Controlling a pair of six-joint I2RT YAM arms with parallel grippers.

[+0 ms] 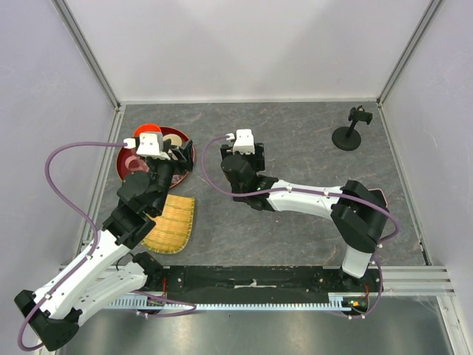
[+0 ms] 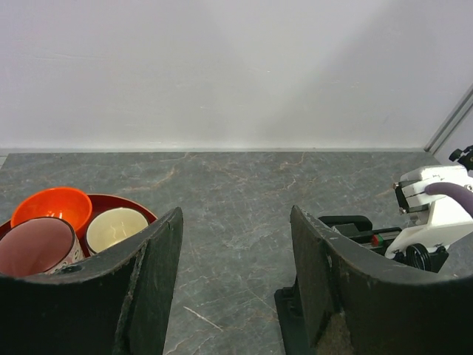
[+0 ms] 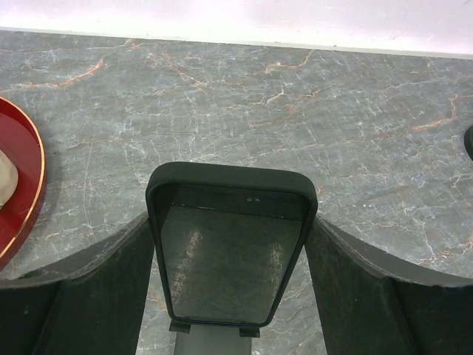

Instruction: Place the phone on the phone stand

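The black phone stand, with its backrest plate up, sits between my right gripper's (image 3: 230,222) two fingers, which press its long sides; it is held tilted above the grey table. In the top view that gripper (image 1: 257,155) is mid-table, left of centre. A black round base with a short post and clip stands at the far right back corner, well away from the phone stand. My left gripper (image 2: 236,281) is open and empty, high over the table near the red tray (image 1: 185,139).
The red tray (image 2: 140,211) holds an orange bowl (image 2: 52,205), a cream bowl (image 2: 114,225) and a pink cup (image 2: 33,248). A woven bamboo mat (image 1: 171,222) lies near the left arm. Walls close the table on three sides. The right arm's wrist (image 2: 436,214) is close to the left gripper's right side.
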